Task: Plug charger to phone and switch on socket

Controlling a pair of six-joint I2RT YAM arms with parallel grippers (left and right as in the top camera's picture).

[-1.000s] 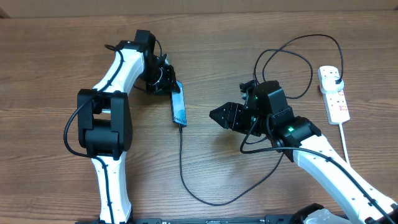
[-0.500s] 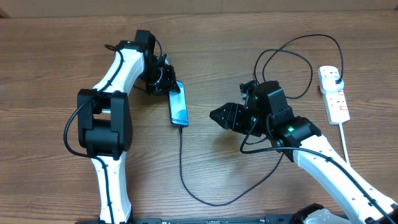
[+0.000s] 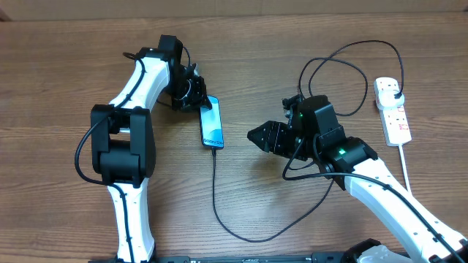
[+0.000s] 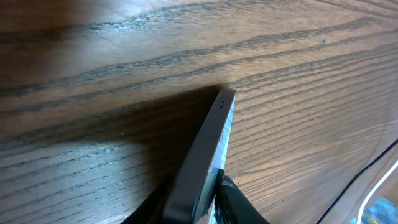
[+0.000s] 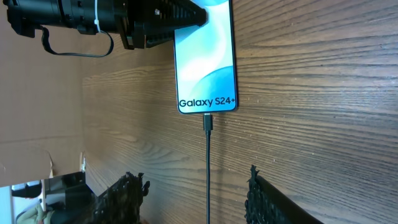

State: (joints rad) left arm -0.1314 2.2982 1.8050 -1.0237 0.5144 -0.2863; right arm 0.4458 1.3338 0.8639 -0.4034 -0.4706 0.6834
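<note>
Upper centre: phone (image 3: 211, 124) clamped in left gripper (image 3: 197, 102), steadied for charger (image 3: 213, 183) at its lower edge; right gripper (image 3: 256, 136) apart, empty.

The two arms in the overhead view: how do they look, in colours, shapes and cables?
The left arm and right arm have white rounded links, bulky black joint housings and thin black cables. The left gripper and right gripper are black. The right arm carries one green light; its fingers have ribbed edges.
</note>
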